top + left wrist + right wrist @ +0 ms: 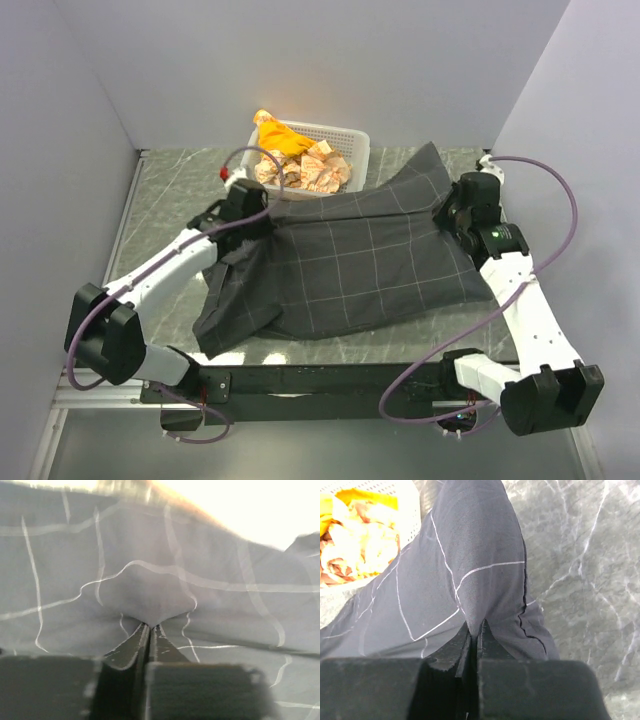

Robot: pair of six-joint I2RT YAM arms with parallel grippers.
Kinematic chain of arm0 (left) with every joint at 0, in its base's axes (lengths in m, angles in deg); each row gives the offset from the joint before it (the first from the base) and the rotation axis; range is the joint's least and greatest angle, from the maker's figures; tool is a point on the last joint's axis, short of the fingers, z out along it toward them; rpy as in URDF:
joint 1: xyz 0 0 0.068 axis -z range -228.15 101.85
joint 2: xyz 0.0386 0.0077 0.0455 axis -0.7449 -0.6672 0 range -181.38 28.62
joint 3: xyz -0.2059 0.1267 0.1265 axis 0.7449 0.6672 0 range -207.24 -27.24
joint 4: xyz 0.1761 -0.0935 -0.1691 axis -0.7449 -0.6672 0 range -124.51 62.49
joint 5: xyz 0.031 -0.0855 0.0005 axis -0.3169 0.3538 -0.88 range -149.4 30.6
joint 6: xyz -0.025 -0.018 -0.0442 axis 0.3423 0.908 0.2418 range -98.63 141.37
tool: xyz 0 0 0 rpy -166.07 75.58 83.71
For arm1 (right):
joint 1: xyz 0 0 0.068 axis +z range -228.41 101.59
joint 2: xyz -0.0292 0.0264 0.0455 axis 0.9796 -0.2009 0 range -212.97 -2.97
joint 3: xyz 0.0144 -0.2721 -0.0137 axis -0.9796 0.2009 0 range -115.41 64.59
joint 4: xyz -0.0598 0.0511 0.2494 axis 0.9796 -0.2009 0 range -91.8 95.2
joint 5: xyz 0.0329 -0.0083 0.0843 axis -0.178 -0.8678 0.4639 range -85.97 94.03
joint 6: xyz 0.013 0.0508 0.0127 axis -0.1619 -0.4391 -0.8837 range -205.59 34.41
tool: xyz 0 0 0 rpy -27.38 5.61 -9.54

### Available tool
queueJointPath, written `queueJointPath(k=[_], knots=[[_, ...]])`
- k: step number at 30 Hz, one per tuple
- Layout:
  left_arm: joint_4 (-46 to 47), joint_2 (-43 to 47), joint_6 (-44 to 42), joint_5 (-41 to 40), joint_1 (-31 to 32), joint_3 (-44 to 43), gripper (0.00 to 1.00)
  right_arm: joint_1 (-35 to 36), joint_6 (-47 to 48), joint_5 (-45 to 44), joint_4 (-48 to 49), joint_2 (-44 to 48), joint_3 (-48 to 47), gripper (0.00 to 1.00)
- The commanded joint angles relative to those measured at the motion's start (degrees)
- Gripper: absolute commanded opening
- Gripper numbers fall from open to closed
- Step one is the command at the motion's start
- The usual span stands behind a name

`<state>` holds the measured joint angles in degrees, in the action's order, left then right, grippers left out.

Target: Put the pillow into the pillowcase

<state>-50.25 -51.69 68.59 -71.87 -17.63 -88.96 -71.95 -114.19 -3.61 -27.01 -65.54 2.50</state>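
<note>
The dark charcoal pillowcase with thin light grid lines lies spread over the middle of the table, bulging as if filled. The pillow is hidden; no cream fabric shows. My left gripper is shut on a pinch of pillowcase fabric at the cloth's left far part; its jaws are closed with cloth between the tips. My right gripper is shut on the pillowcase's right far edge, with a fold of fabric clamped between the tips.
A white plastic basket of yellow and orange wrapped items stands at the back, touching the pillowcase's far edge; it also shows in the right wrist view. Grey marble tabletop surrounds the cloth. Walls close in left, right and back.
</note>
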Motion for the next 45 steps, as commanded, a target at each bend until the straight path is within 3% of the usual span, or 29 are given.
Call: queueJointPath(k=[1, 2, 3, 4, 5, 8, 10, 12, 21, 25, 29, 31, 32, 33, 35, 45], knots=[[-3.18, -1.94, -6.35, -0.38, -7.75, -3.76, 0.14, -1.89, 2.49, -6.17, 1.51, -4.57, 3.44, 0.13], [-3.71, -3.26, -6.35, -0.62, -8.19, -4.37, 0.25, -1.89, 2.5, -6.16, 1.79, -5.19, 4.24, 0.29], [-4.32, -3.53, -5.83, -0.97, -8.72, -4.82, 0.6, -1.89, 2.58, -6.25, 2.14, -5.55, 5.04, 0.35], [-4.24, -3.45, -4.78, -1.06, -10.12, -4.47, 0.64, -1.89, 2.67, -5.99, 2.93, -5.38, 6.44, 0.41], [-3.89, -2.14, -3.9, -0.54, -11.09, -3.77, 0.66, -1.89, 2.67, -5.46, 3.11, -4.85, 7.06, 0.53], [-2.49, 1.63, 0.58, -0.62, -16.01, 0.62, 0.71, -0.23, 2.06, -3.18, 4.25, -0.73, 9.34, 0.68], [-2.04, 2.44, 2.78, -0.98, -18.91, 3.52, 0.6, 2.31, 1.36, -2.82, 4.78, 1.73, 10.4, 0.68], [-3.18, 1.48, 5.06, -4.29, -19.97, 4.49, 0.55, 9.25, -0.14, -4.83, 5.48, 2.45, 10.93, 0.68], [-1.79, -9.59, 10.96, -8.27, -24.27, 2.57, 0.76, 41.13, -6.47, -9.23, 12.95, 0.96, 14.36, 0.69], [-1.96, -15.74, 10.0, -8.89, -26.3, -0.6, 0.77, 53.0, -5.51, -10.47, 16.9, -0.89, 14.45, 0.69], [1.73, -21.62, 7.98, -5.99, -27.45, -2.44, 0.72, 61.99, -2.17, -8.46, 24.1, -5.1, 14.27, 0.69], [3.4, -23.56, 6.48, -4.5, -28.06, -4.37, 0.58, 64.63, 1.24, -7.66, 27.35, -10.87, 12.08, 0.69], [3.15, -25.14, 6.57, -4.15, -28.41, -5.34, 0.46, 67.08, 2.4, -8.0, 27.89, -13.17, 10.94, 0.69], [3.14, -25.85, 6.05, -3.53, -29.2, -6.91, 0.18, 67.98, 3.45, -8.53, 27.99, -15.72, 8.06, 0.69], [2.62, -27.08, 5.43, -3.17, -30.17, -9.9, 0.01, 69.64, 6.35, -8.09, 28.42, -23.1, 5.14, 0.69], [-0.9, -32.36, -0.37, 1.66, -36.58, -23.45, 0.01, 70.8, 11.29, -8.7, 31.41, -48.25, -11.73, 0.73]])
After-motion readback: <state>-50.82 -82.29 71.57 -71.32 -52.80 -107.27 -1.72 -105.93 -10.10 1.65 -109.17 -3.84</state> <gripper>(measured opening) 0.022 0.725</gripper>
